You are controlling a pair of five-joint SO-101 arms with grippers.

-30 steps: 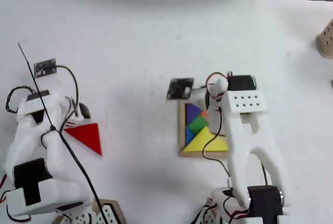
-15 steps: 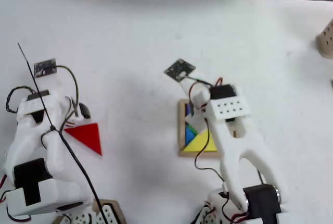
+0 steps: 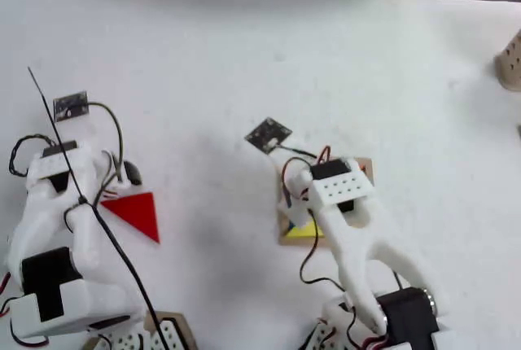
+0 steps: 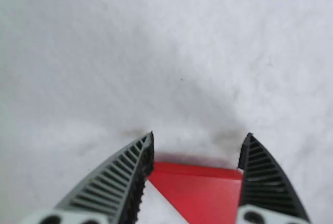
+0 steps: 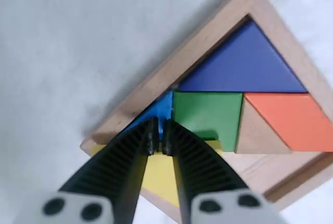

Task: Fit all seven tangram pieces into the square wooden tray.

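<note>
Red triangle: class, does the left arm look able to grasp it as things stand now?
Probably yes. The left arm sits right by the red triangle, jaws open either side of its edge, with bare table around and nothing between.

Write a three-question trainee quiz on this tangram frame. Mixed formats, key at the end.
1. True or false: the red triangle lies inside the wooden tray.
2. The right pincer, over the tray, is: A) wide open, B) shut, C) gripping the red triangle.
3. Fill in: the left pincer, with the red triangle between its fingers, is ____.

Key: 1 false; 2 B; 3 open.
</note>
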